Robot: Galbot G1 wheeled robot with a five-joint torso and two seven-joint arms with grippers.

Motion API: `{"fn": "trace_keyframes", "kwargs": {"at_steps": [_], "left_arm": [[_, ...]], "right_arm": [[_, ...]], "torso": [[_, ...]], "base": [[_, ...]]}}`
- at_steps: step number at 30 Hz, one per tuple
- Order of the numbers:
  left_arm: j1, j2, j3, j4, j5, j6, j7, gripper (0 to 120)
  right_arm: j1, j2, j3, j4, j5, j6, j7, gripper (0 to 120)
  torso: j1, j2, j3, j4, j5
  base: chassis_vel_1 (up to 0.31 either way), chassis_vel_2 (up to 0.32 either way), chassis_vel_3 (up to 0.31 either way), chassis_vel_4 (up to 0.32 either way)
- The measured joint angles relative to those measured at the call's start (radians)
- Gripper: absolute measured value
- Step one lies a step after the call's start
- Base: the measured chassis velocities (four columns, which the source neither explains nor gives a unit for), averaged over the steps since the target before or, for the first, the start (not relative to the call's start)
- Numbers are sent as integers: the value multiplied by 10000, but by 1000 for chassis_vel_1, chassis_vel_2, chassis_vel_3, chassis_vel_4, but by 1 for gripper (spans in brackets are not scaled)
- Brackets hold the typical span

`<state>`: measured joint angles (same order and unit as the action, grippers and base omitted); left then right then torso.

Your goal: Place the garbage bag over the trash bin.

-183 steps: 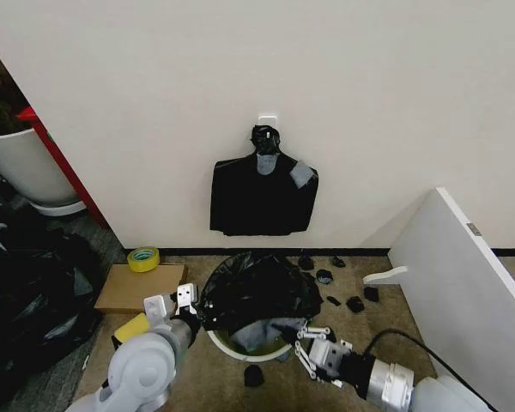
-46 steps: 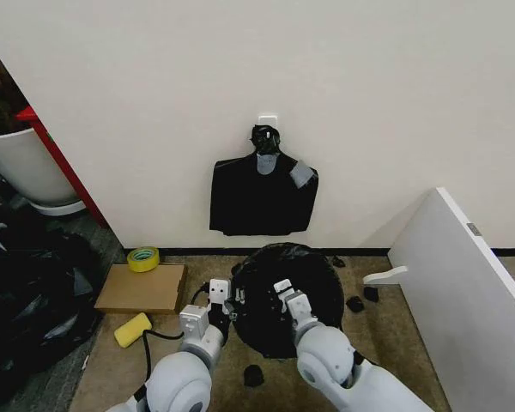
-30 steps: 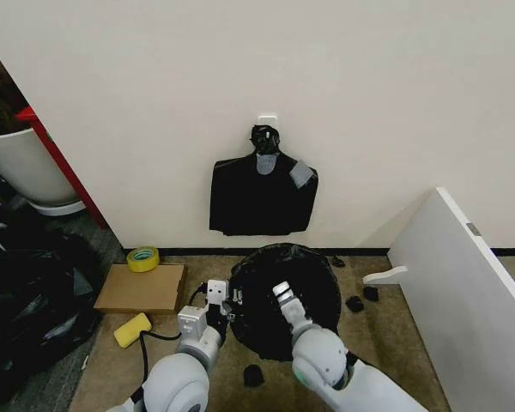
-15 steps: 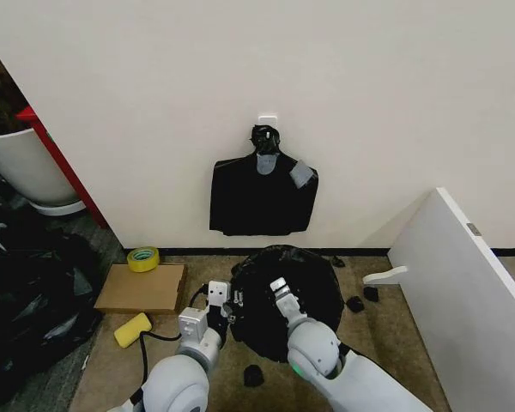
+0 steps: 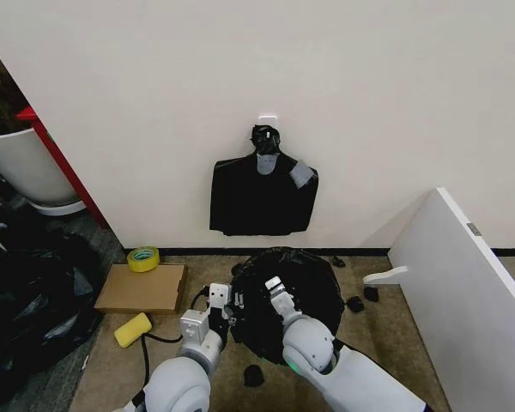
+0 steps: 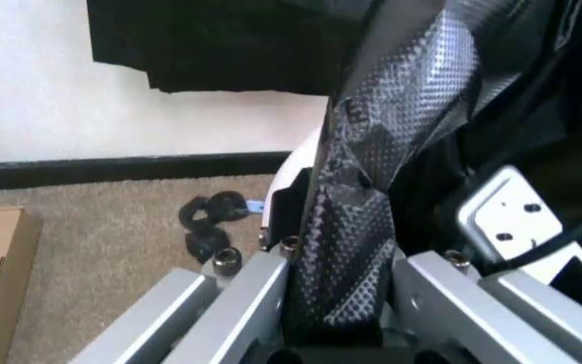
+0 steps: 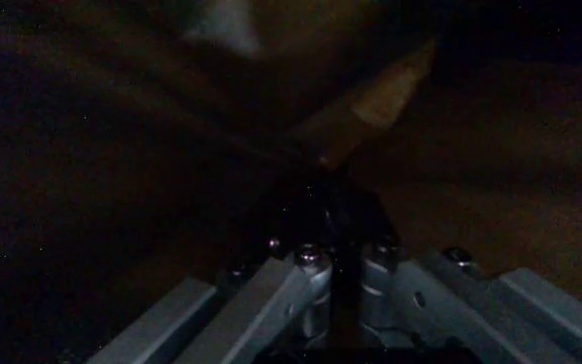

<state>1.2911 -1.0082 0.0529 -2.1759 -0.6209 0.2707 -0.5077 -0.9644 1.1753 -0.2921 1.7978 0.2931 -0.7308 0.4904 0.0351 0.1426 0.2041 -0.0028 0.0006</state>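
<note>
- The garbage bag (image 5: pixel 287 287) sits draped over the trash bin (image 6: pixel 296 178), covering it almost wholly from the head view; a sliver of the bin's white wall shows behind the film in the left wrist view
- The left gripper (image 5: pixel 226 302) is at the bag's left edge, its fingers clamped on a stretched strip of the black film that runs up between them in the left wrist view
- The right gripper (image 5: pixel 276 292) is down inside the middle of the bag, close to the left gripper; in the right wrist view its fingers are drawn together on a dark fold, apparently pinching the bag
- Risk, as I judge it: the film is thin and already taut at the left gripper, so any further pull away from the bin could tear it or tug the hem off the far rim
- With the left gripper on the bag's left edge and the right one inside its middle, the far side by the wall is unheld and may slide into the bin
- A hard sideways drag could also tip the light bin toward the cardboard box (image 5: pixel 142 287) lying left of the bag
</note>
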Motion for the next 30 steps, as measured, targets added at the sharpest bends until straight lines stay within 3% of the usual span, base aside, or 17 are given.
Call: {"fn": "trace_keyframes", "kwargs": {"at_steps": [15,20,30], "left_arm": [[211,108,-85,-161,-93,55,1,0],[211,113,-204,-139,-390,105,-105,0],[-74,-62,-502,290,-1479,248,-240,0]], "right_arm": [[14,77,-40,170,286,171,-15,0],[-217,-41,103,912,647,255,-213,1],[-1705,-1215,1348,3247,1232,1179,-2171,39]], "torso": [[0,0,0,1,1],[0,0,0,4,1],[0,0,0,1,1]], "base": [[0,0,0,0],[0,0,0,0],[0,0,0,0]]}}
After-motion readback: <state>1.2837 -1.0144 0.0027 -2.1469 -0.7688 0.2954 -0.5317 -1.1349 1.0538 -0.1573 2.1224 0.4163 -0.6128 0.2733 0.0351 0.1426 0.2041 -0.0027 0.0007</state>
